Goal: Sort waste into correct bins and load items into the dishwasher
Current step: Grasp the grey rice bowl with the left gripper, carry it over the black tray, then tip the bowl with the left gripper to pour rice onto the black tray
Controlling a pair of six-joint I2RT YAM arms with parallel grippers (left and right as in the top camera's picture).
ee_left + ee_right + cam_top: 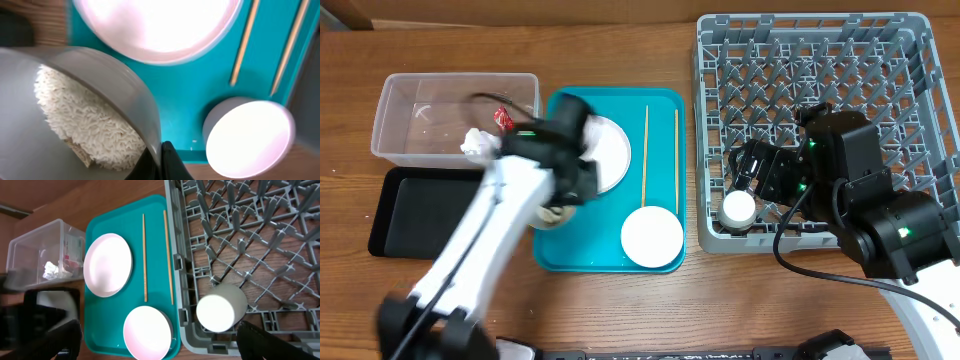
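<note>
Rice bowl [107, 85] is up in the left gripper [161, 161], fingers pinched tight on its rim, with white rice grains [85, 117] heaped against the inner wall. It hangs over the left part of the teal tray [190, 95]. In the overhead view the left arm is a blur and covers the tray's left edge and part of the plate [155, 25].

On the tray sit that flat plate, a second bowl [250, 137] at the near right corner, and the two chopsticks [645, 155], lying parallel on the tray's right side.

Over to the right is the dish rack [840, 60], with the cup [738, 208] among the pegs at its near-left corner. The right gripper [758, 178] is well above the cup, fingers [270, 340] spread wide, nothing in them.

Far left, the clear tub [410, 100] holds the tissue wad [475, 145] and the red wrapper [502, 118]. The black tray [415, 215] lies just in front of it.
</note>
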